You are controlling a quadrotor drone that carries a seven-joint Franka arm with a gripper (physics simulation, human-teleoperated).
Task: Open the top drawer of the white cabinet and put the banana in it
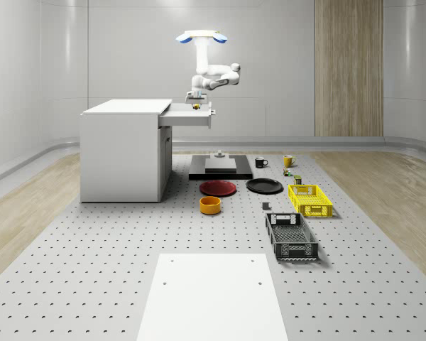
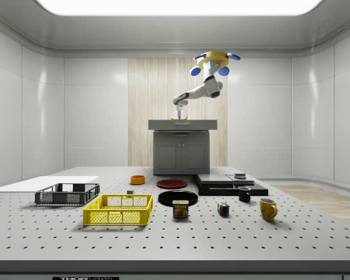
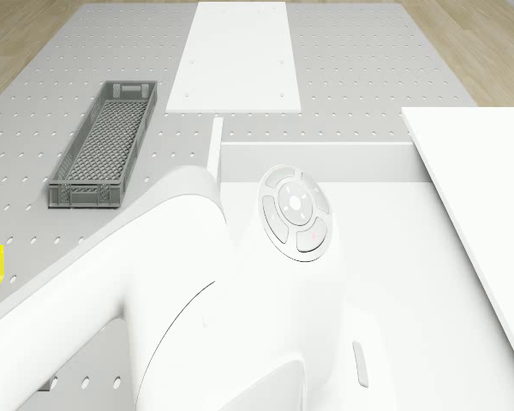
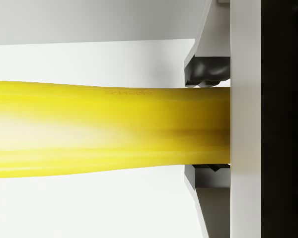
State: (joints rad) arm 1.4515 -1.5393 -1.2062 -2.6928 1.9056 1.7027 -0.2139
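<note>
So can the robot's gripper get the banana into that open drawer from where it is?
Probably yes: the gripper, shut on the banana, hangs right over the pulled-out top drawer, with nothing between them.

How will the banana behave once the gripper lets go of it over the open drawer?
The banana is clamped between the gripper pads, smooth-skinned, so it may slip if tilted. It looks stiff: no sag along its length. Curved and rounded, it would probably rock, not roll far, inside the open drawer.

A bright white room with a big grey floor full of holes

The walls [image 1: 57, 64] are pale and shiny. A wood panel [image 1: 348, 67] stands at the back. Wood floor [image 1: 401, 195] runs along both sides, and a long light [image 2: 175, 6] glows overhead.
</note>
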